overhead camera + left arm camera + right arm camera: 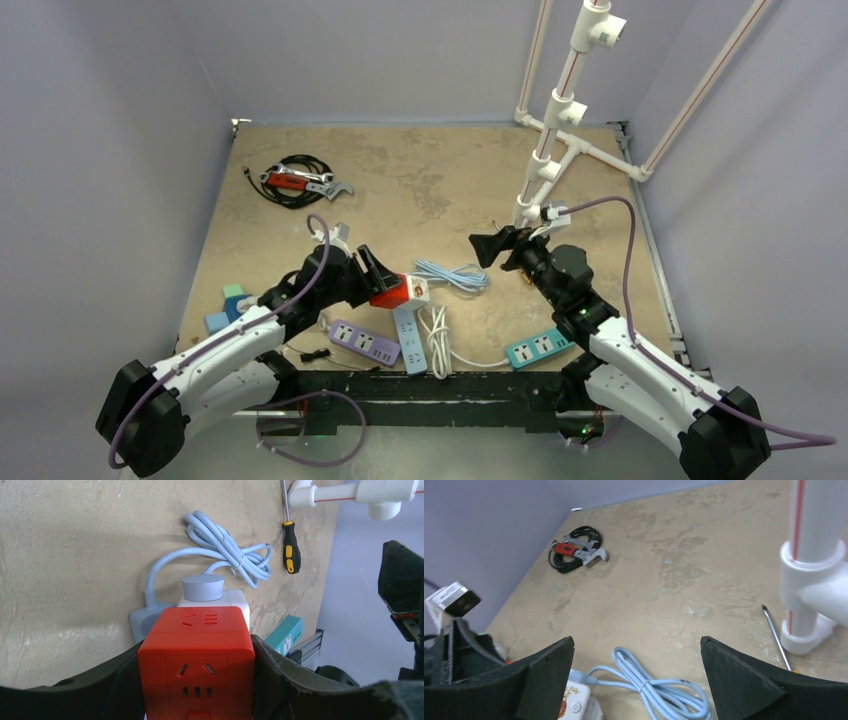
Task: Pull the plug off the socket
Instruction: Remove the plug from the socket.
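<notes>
Near the near edge of the table (420,180), the left fingers (292,680) pinch the red socket cube (196,660) by both sides, likely to anchor it. The grey plug (201,587) sits in the white cube (237,602) just behind. The right fingers (744,680) hang spread above the pale-blue cable (649,690), seemingly ready to pull.

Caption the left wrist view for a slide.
Left pincer grips the red plastic cube socket; behind it, a grey round plug and a coiled pale-blue cable.

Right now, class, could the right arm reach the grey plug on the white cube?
Probably yes: the right gripper hangs open beside the grey plug, only the blue cable lying between.
</notes>
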You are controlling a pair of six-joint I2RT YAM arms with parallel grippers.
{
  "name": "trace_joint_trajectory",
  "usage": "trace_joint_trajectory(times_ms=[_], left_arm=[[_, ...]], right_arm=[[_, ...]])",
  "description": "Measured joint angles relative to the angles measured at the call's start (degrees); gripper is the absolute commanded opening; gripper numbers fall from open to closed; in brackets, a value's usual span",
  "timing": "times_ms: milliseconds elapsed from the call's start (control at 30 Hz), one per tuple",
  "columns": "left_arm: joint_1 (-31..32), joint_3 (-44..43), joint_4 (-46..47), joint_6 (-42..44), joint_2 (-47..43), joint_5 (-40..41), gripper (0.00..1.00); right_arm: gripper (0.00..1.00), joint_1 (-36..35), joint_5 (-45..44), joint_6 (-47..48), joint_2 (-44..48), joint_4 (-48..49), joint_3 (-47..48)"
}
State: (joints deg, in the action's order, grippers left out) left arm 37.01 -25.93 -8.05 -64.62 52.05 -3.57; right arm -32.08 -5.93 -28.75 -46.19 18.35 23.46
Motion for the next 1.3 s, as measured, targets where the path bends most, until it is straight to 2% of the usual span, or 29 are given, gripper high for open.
trace_joint_trajectory(times_ms=[100, 300, 433, 533, 733, 1000, 1167, 1300], left_arm=[[-0.17, -2.64, -0.7, 5.53, 2.21, -1.46, 0.0], [-0.52, -17.73, -7.28, 27.87, 8.2, -7.5, 0.0], [-3.19, -28.87, -11.72, 40.48, 13.77, -16.17, 0.0], [-5.31, -32.7, -13.11, 46.45, 16.96, -21.42, 0.0], [-7.43, -32.04, -14.34, 56.83, 17.64, -30.47, 0.0], [-8.87, -28.48, -13.38, 59.95, 17.59, -38.14, 0.0], [-8.87, -27.43, -11.98, 59.69, 16.26, -38.8, 0.0], [-8.87, -26.67, -10.8, 59.34, 15.61, -39.91, 0.0]], right_arm=[[0.99, 0.02, 5.97, 2.05, 0.35, 4.09, -1.44], [0.98, -0.76, 21.62, 5.35, 2.47, 17.4, -7.89], [0.97, -7.39, 23.12, 10.36, 4.04, 22.95, -10.01], [0.97, -15.41, 19.19, 15.23, 5.55, 24.98, -10.03], [0.99, -25.62, 7.1, 24.09, 5.14, 30.56, -12.09], [0.99, -37.79, -11.3, 35.56, -10.73, 36.96, -12.2], [0.99, -41.83, -18.84, 39.32, -17.46, 39.26, -11.06], [0.99, -44.0, -25.2, 41.24, -25.16, 39.5, -6.67]])
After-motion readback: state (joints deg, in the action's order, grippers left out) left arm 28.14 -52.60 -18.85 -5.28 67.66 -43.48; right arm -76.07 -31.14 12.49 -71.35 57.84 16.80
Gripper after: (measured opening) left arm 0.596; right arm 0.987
